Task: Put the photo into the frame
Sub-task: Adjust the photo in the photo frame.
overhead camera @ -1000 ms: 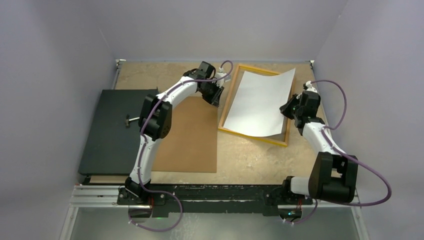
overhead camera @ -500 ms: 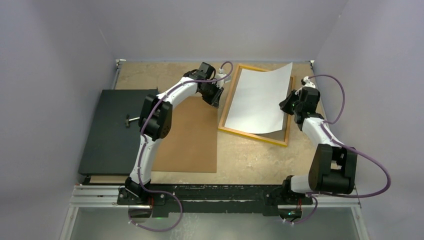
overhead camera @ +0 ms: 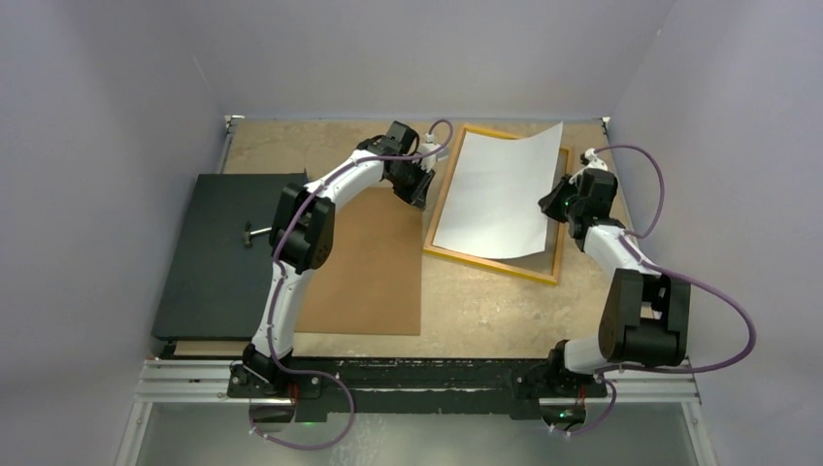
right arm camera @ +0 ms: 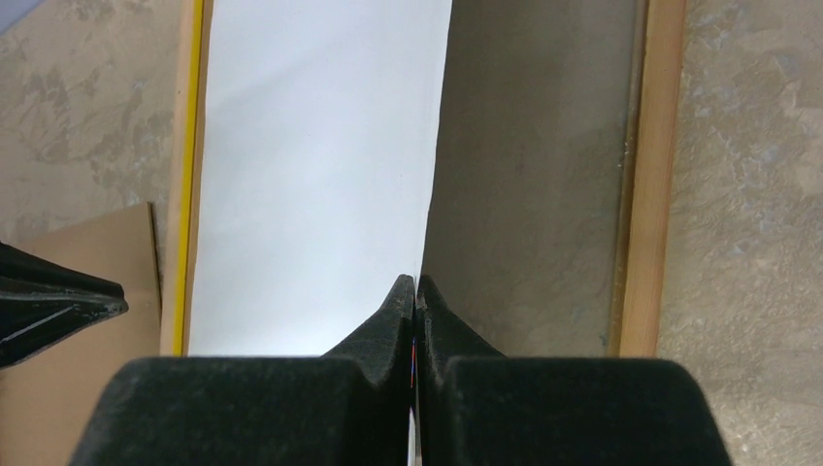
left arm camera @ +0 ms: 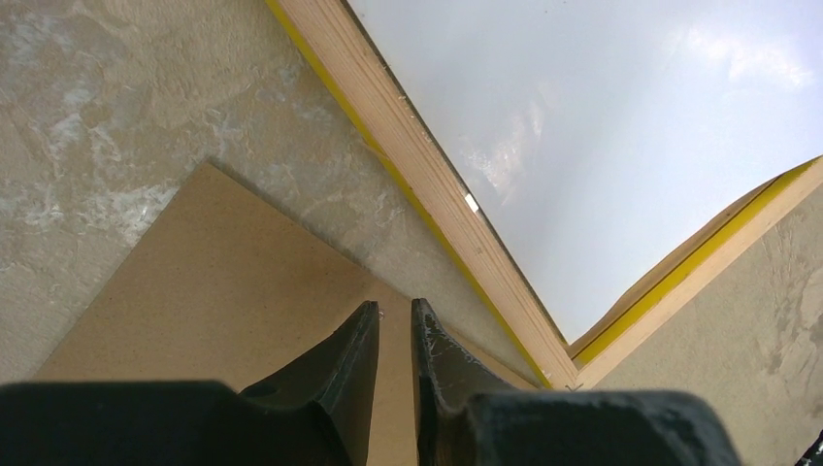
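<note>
The photo (overhead camera: 500, 194) shows its plain white back and lies over the yellow-orange frame (overhead camera: 442, 194), its right edge lifted and curled. My right gripper (overhead camera: 555, 202) is shut on that right edge; in the right wrist view the gripper (right arm camera: 415, 282) pinches the sheet (right arm camera: 311, 175) above the frame's clear pane (right arm camera: 529, 175) and the frame's right rail (right arm camera: 645, 175). My left gripper (overhead camera: 423, 184) is slightly open and empty, just left of the frame's left rail. In the left wrist view it (left arm camera: 395, 309) hovers over the brown board's corner, beside the frame rail (left arm camera: 427, 165) and the photo (left arm camera: 602, 126).
A brown backing board (overhead camera: 364, 272) lies left of the frame, under my left arm. A flat black panel (overhead camera: 218, 252) with a small metal piece (overhead camera: 254, 231) lies at far left. Grey walls close in on both sides and at the back.
My right gripper has moved toward the back and slightly left with the photo's right edge, shifting the sheet further over the frame. The left arm has not moved.
</note>
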### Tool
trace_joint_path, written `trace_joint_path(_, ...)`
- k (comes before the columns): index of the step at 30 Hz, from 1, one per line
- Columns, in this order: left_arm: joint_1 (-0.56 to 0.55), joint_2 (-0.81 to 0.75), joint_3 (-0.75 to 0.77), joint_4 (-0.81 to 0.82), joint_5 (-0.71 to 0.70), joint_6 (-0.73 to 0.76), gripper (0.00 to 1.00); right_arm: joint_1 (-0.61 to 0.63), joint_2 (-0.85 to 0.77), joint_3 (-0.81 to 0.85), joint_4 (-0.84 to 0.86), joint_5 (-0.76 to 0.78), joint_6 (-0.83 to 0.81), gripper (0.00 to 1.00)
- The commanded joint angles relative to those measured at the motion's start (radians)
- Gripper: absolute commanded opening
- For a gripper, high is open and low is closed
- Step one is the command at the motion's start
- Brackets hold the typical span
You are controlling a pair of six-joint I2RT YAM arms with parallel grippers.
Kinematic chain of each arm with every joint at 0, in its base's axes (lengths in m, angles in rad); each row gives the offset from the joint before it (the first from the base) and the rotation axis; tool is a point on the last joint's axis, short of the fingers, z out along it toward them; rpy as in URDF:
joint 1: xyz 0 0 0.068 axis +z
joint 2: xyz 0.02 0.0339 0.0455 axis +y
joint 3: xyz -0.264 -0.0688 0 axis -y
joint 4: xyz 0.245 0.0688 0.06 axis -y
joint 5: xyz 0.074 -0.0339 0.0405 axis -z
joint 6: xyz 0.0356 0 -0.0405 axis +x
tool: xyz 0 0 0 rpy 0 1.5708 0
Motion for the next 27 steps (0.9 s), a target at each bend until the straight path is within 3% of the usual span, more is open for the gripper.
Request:
trace_joint_path(1,-0.004,-0.019,-0.014,0.026,0.027,-0.008,0.17,0.012,0.021,0.019,0.040,-0.033,-0.015,0.00)
trace_joint_path(4,-0.005,-0.019,-0.011,0.026,0.026,-0.011,0.17,0.017,0.039,0.026,0.025,-0.036,-0.021,0.04)
trace_joint_path(8,-0.005,-0.027,-0.011,0.019,0.021,-0.009,0.17,0.019,0.053,0.051,0.007,-0.018,-0.034,0.16)
trace_joint_path(13,-0.005,-0.041,-0.019,0.010,0.014,0.000,0.17,0.020,0.053,0.075,-0.058,0.063,-0.033,0.63)
trace_joint_path(18,0.001,-0.072,-0.003,-0.012,0.002,0.017,0.20,0.022,0.036,0.085,-0.137,0.224,-0.022,0.98)
trace_joint_path(23,0.024,-0.120,0.001,-0.030,0.002,0.021,0.28,0.022,0.003,0.112,-0.207,0.363,-0.011,0.99)
trace_joint_path(27,0.052,-0.189,-0.041,-0.017,0.000,0.033,0.48,0.033,-0.053,0.126,-0.208,0.373,0.006,0.99)
